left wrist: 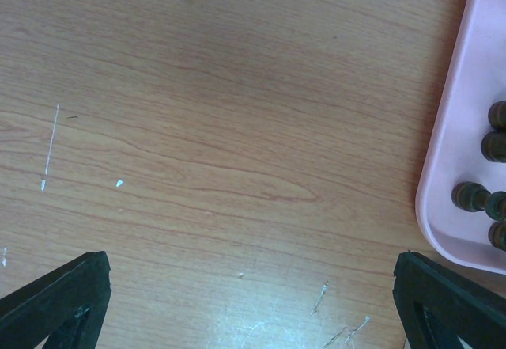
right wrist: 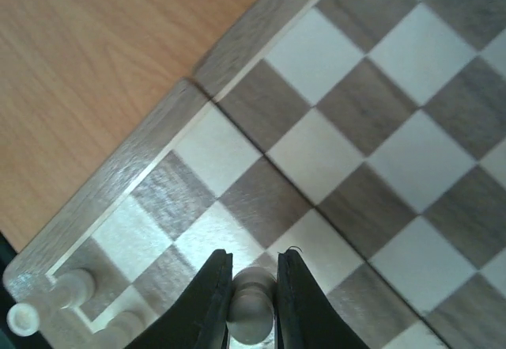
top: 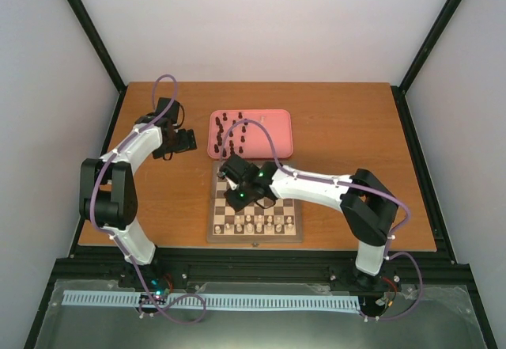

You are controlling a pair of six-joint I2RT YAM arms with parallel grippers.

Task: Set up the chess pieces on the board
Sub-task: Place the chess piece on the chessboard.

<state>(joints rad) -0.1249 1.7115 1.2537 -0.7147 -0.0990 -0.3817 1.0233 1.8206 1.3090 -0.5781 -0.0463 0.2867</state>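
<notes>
Note that the right gripper (right wrist: 253, 274) is clenched on a cream-white chess piece (right wrist: 251, 317), smooth and round-headed, above the board (right wrist: 134, 159) near one corner. The piece's base is cut off, so its type is unclear. The board is matte checkered wood with a grained border. The left gripper (left wrist: 253, 309) stands released over the wooden table (left wrist: 198, 127), beside the pink tray (left wrist: 458, 127) holding dark pieces (left wrist: 473, 197)
</notes>
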